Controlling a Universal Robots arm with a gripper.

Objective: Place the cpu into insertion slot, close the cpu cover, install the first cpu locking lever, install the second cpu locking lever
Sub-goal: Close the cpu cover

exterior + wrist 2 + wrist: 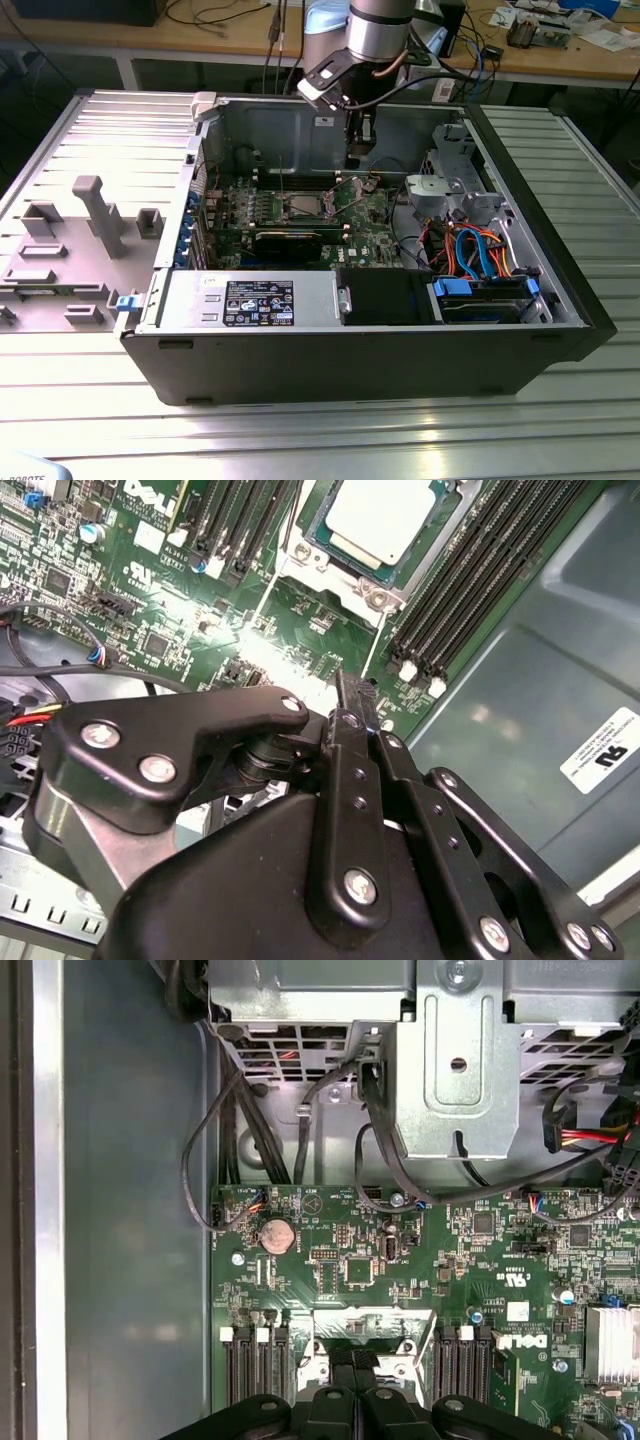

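Observation:
The cpu [385,520], a flat square with a dull silver top, lies in the insertion slot [305,207] on the green board [290,650]. A thin metal frame, the cpu cover [345,568], is open, tilted up off the chip; I cannot tell how the locking levers stand. My gripper [352,685] hangs above the board just beside the slot, fingers pressed together with nothing between them. In the first wrist view the gripper [352,1365] sits over the slot's silver end bracket [395,1322]. In the exterior view the gripper [357,160] hovers inside the open computer case, toward the back wall.
Black memory slots [470,580] flank the socket. A metal drive cage [450,1050] with black cables [300,1130] stands beside the board. A long black card [290,240], a power supply box [250,300] and blue and orange cables [480,255] fill the case's front.

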